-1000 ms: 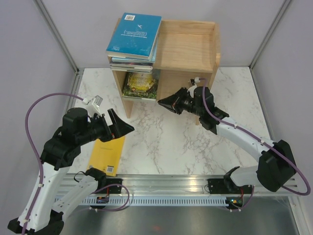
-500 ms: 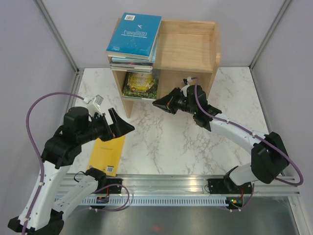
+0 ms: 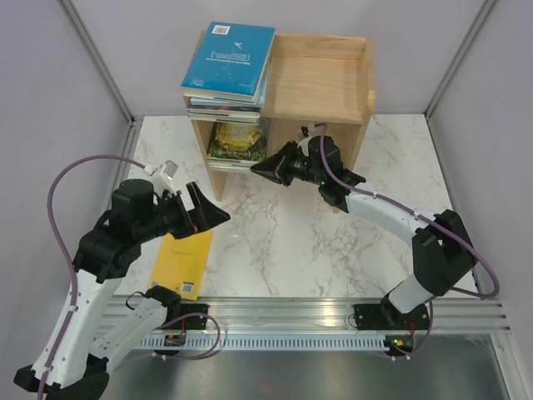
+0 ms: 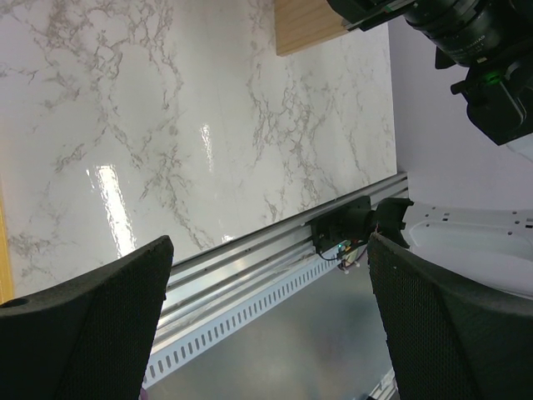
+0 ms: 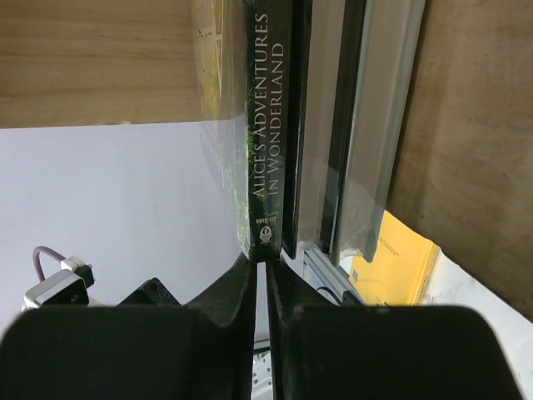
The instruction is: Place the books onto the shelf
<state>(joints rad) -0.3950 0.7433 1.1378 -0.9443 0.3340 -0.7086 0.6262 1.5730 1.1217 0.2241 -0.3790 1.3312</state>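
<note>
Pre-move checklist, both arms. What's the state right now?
1. Right end effector lined up on the Alice book: ok, tips at the end of its spine.
2. Grip on that book: cannot tell; jaws almost together, pinch not visible.
3. Alice book inside the shelf: ok, lying flat in the lower tier, left side.
4. Left end effector free: ok, jaws wide, nothing between them.
5. Yellow book shelved: not ok, it lies flat on the table below the left arm.
6. Stack on the top tier: ok, lying flat, teal book uppermost.
</note>
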